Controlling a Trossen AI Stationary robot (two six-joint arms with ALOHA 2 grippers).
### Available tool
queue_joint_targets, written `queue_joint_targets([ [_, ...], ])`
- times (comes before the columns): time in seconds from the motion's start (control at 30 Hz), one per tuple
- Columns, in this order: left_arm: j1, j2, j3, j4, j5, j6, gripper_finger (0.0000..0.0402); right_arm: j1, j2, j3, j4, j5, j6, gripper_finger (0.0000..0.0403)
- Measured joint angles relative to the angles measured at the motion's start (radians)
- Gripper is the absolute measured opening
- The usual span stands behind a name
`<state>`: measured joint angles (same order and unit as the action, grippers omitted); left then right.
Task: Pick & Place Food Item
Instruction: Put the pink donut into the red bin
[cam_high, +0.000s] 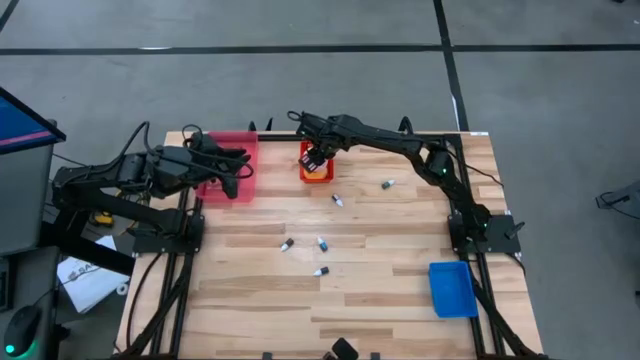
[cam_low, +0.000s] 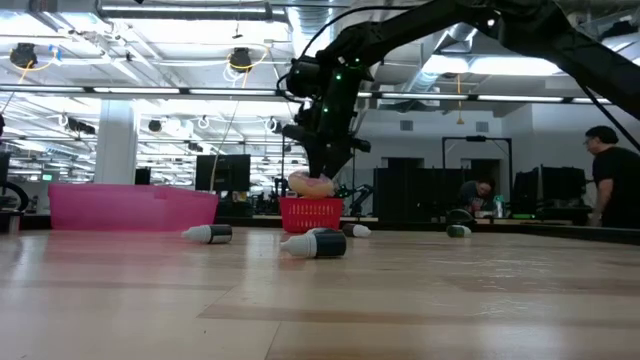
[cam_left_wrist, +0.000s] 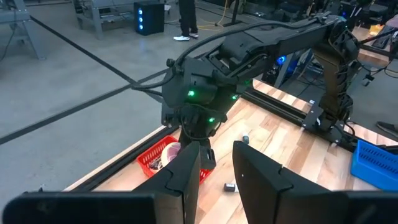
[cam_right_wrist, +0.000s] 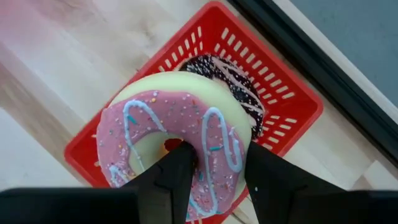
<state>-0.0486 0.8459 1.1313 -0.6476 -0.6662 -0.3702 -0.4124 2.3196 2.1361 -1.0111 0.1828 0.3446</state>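
Note:
A donut with pink icing and pale blue squiggles (cam_right_wrist: 180, 143) is over the red slatted basket (cam_right_wrist: 292, 106), which stands at the table's far edge (cam_high: 318, 174). My right gripper (cam_right_wrist: 214, 165) is shut on it. A dark chocolate donut (cam_right_wrist: 233, 78) lies in the basket under it. In the low view the pink donut (cam_low: 310, 184) shows just at the basket's rim (cam_low: 311, 212); whether it touches the basket I cannot tell. My left gripper (cam_left_wrist: 216, 165) waits open above the pink bin (cam_high: 232, 150) at the far left, with nothing between its fingers. My right gripper pinches the pink donut's ring (cam_right_wrist: 217, 155) on the side nearest the wrist. One finger (cam_right_wrist: 177, 171) stands at the hole and the other (cam_right_wrist: 270, 177) at the outer rim. The fingers come steeply from above. The donut sits tilted, icing toward the camera, over the basket.
Several small dark-and-white bottle-like pieces lie scattered on the wood in mid-table (cam_high: 322, 243) (cam_low: 318, 243). A blue bin (cam_high: 452, 288) stands near the right front. Black rails frame the table's edges. People stand in the room behind (cam_low: 605, 185).

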Motion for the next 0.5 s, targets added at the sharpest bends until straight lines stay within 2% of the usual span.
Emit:
queue_joint_targets([
  [0.5, 0.0, 0.0, 0.0, 0.001, 0.0, -0.007, 0.0092, 0.028, 0.01, -0.03, 0.024, 0.051, 0.038, 0.0129],
])
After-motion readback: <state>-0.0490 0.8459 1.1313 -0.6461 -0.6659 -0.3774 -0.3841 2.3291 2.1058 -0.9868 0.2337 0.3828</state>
